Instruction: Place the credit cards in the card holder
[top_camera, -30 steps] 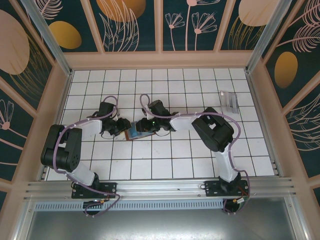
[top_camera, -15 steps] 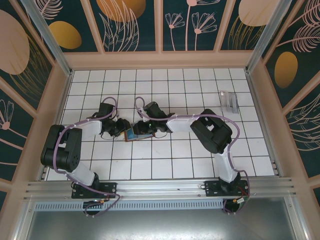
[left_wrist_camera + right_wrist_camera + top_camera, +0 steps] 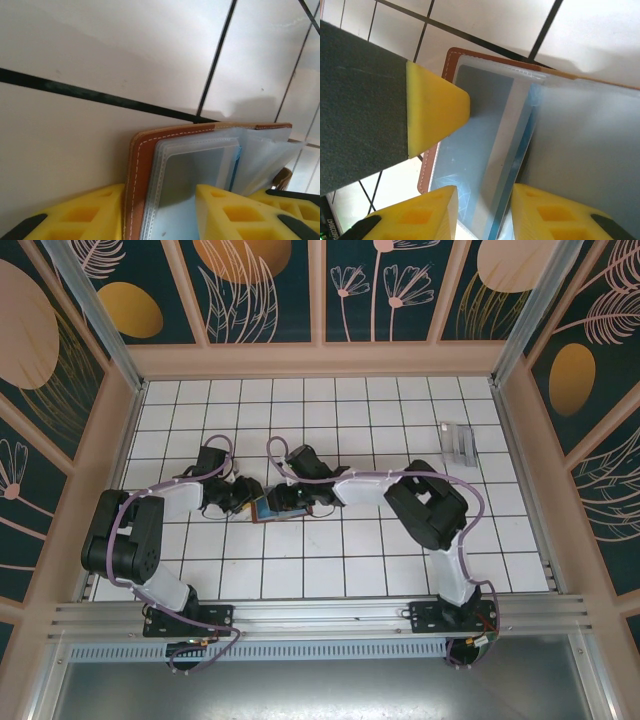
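Jaws of the right gripper (image 3: 484, 192) stand narrow, at the clear sleeves of the open card holder (image 3: 485, 105) at mid-table (image 3: 400, 560); the left gripper's (image 3: 160, 192) jaws straddle the holder's cover, grip unclear. The credit cards (image 3: 460, 440) lie well apart, back right.

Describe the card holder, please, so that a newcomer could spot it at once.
On the white tiled floor, look left of centre, where the left gripper and right gripper meet. The card holder lies open between them: reddish-brown with white stitching and clear sleeves, unlike the pale grey credit cards far right.
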{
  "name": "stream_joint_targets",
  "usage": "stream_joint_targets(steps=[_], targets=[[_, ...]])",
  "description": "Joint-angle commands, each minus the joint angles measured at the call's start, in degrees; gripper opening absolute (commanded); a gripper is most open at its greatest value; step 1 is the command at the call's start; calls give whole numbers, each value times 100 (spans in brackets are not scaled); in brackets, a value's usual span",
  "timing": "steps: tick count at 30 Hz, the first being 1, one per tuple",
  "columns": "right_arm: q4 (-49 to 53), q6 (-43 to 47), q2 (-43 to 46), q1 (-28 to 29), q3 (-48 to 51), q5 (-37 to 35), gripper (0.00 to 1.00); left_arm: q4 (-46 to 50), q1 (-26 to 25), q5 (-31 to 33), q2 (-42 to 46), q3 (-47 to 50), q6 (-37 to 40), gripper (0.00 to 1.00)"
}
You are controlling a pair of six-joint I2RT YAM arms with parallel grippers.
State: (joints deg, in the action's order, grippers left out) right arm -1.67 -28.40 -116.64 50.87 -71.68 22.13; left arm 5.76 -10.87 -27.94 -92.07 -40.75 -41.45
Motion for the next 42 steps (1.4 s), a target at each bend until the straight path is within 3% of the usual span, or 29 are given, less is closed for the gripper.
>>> stream_joint_targets(steps=[1,7,16,26,34,39,42], targets=[[147,267,518,90,83,-296,34,-128,-16,-516,38,27,-21,42],[118,411,1097,99,532,-916,45,-163,20,-692,-56,-15,-17,42],[714,434,1606,-34,674,-2662,68,-321,15,-690,-20,69,-97,42],[1259,545,842,44,0,-2654,83,-257,15,-776,-70,-31,32,42],[1526,546,493,64,-256,-2630,79,-139,15,-862,-193,-160,105,41],[1732,493,594,54,-144,-3018,70,-83,22,-837,-154,-258,105,39],[1740,425,769,47,77,-3218,70,-155,16,-829,-125,-205,65,36]])
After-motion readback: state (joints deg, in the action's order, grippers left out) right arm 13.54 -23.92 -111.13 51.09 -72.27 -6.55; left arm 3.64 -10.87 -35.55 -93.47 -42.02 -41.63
